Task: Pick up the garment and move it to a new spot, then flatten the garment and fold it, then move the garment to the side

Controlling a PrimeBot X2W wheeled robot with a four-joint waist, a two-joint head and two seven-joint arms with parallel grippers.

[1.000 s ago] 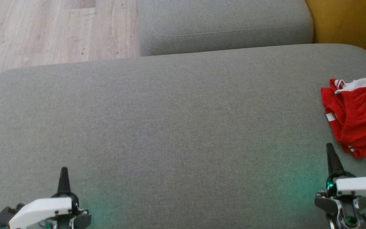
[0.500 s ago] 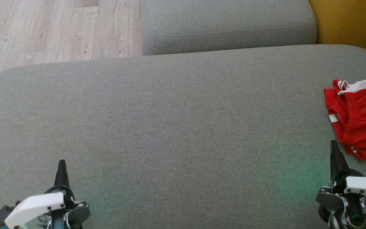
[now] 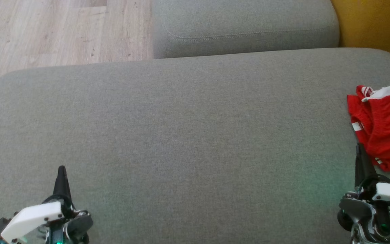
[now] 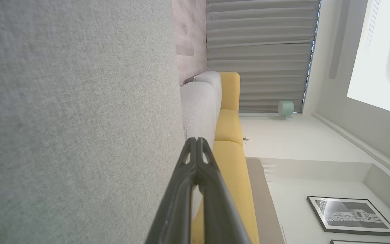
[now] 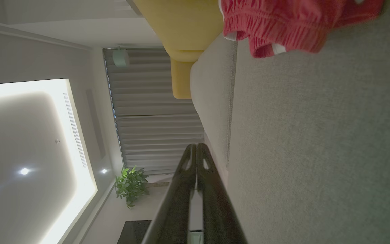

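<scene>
Since the folded red fabric garment with white trim (image 3: pixel 384 132) lay just ahead and outward of the right gripper (image 3: pixel 361 150), which was pinched shut and empty, the sound move seemed to be keeping still, shut and clear of it. The left gripper (image 3: pixel 61 171), likewise closed, sat well apart.

The grey seat cushion (image 3: pixel 195 135) is matt, coarse-woven cloth. At three o'clock, the red garment (image 3: pixel 384 128) is crinkled cloth with smooth white trim. At eleven o'clock, the floor (image 3: pixel 46 30) shows pale, grained wood.
</scene>
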